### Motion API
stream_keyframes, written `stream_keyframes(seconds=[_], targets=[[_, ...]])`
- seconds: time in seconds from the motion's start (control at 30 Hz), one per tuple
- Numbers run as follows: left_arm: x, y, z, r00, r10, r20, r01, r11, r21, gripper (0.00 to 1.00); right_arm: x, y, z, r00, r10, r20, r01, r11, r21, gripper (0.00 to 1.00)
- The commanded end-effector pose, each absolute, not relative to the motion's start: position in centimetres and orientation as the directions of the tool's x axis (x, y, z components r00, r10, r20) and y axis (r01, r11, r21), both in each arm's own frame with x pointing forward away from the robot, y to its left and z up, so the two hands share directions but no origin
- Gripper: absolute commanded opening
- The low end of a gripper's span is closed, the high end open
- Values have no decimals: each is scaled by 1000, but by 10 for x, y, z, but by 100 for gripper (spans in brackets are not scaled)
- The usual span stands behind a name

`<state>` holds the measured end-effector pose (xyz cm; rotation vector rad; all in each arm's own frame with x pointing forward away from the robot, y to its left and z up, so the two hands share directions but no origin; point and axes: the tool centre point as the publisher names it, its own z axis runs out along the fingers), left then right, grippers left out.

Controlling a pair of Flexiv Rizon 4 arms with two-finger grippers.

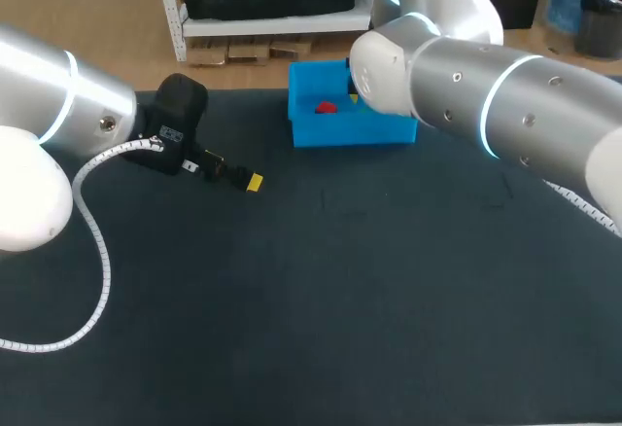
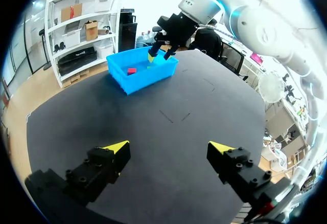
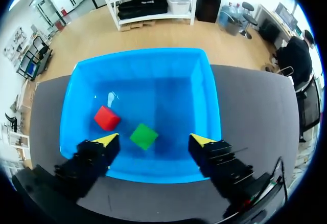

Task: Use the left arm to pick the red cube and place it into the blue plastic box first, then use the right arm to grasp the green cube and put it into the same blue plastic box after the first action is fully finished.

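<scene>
Head view: right arm (image 1: 505,95) hides green cube (image 3: 143,136); right wrist view shows it corner-on beside red cube (image 3: 107,118) in box (image 3: 138,63). Left pincer (image 2: 169,147), right pincer (image 3: 153,140) both wide open, empty.

A dark, matte table (image 1: 340,329) fills the frame from its lower edge almost to the top. Faint thin marks (image 1: 335,207) sit near the centre, with more towards the right.

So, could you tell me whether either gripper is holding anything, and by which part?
Nothing is held. Both grippers are open: the left gripper empty, the right gripper above the green cube lying in the blue plastic box.
</scene>
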<state>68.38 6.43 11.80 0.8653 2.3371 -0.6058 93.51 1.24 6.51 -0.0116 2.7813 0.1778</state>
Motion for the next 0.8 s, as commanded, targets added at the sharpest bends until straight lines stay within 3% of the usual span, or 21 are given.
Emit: stream_keyframes(seconds=[0.03, 0.8], targets=[[684, 66, 117, -625, 434, -648, 697, 684, -214, 100, 938, 15, 74, -940, 12, -340, -32, 992, 123, 100], [684, 66, 117, -625, 434, -648, 697, 684, -214, 100, 889, 15, 147, -931, -12, -365, -77, 983, 165, 100]])
